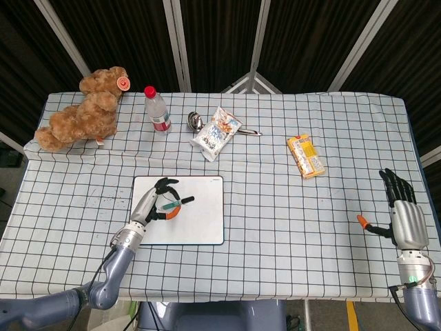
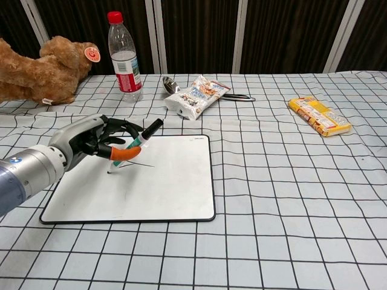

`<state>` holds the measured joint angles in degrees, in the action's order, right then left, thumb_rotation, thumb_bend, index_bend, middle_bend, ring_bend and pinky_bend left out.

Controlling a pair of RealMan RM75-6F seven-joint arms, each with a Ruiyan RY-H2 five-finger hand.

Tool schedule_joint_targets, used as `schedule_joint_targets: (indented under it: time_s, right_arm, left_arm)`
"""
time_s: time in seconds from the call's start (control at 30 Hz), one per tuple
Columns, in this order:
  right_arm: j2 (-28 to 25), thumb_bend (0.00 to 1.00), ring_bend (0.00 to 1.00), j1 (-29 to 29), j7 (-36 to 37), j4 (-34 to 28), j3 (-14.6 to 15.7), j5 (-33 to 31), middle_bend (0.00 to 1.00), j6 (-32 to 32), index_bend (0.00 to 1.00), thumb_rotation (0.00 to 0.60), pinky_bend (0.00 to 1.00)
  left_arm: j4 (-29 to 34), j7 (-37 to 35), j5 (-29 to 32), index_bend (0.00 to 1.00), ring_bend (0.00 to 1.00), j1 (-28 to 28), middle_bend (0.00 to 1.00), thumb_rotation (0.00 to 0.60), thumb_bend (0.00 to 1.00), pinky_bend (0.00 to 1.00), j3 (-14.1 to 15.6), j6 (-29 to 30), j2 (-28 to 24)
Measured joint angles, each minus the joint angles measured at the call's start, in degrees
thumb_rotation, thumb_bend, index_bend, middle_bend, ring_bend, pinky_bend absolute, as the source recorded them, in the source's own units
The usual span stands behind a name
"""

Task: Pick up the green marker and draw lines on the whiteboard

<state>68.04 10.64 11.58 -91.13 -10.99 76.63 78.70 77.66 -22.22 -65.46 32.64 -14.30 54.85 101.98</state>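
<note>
The left robot hand [image 2: 91, 140] grips the green marker [image 2: 134, 144] tilted, tip down-left on the whiteboard [image 2: 169, 187], cap up-right.

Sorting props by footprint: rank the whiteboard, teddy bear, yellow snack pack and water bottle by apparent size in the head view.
1. whiteboard
2. teddy bear
3. yellow snack pack and water bottle: these look about alike, and the bottle stands upright and foreshortened, so I won't rank them.
</note>
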Motion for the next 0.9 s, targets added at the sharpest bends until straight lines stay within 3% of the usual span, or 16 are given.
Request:
schedule_joint_targets:
  time_s: [0.23, 0.53, 0.7, 0.9]
  right_arm:
    - [0.08, 0.21, 0.0, 0.02, -0.12, -0.05, -0.05, 0.02, 0.0, 0.07, 0.0, 0.6, 0.0]
    - [0.12, 0.21, 0.0, 0.0, -0.41, -0.19, 0.01, 0.06, 0.0, 0.14, 0.0, 0.6, 0.0]
    - [0.04, 0.21, 0.0, -0.02, -0.44, -0.28, 0.05, 0.03, 0.0, 0.07, 0.0, 0.6, 0.0]
    - [-0.03, 0.21, 0.0, -0.04, -0.43, -0.42, -0.01, -0.28, 0.0, -0.09, 0.0, 0.6, 0.0]
  left_arm:
    - [5.74, -2.33, -1.59, 0.77, 0.02, -2.39, 0.16, 0.6, 0.58, 0.11, -0.15, 3.22, -3.21]
    - [15.74, -4.08, -5.25, 0.77, 0.02, -4.06, 0.16, 0.6, 0.58, 0.11, -3.55, 7.56, -11.63]
    - [15.95, 0.0, -4.74, 0.77, 0.02, -3.52, 0.16, 0.6, 0.58, 0.11, -4.8, 7.67, -14.07]
    - [13.22, 10.09, -3.1, 0.76, 0.02, -2.46, 0.17, 0.6, 0.57, 0.11, -4.02, 6.94, -15.74]
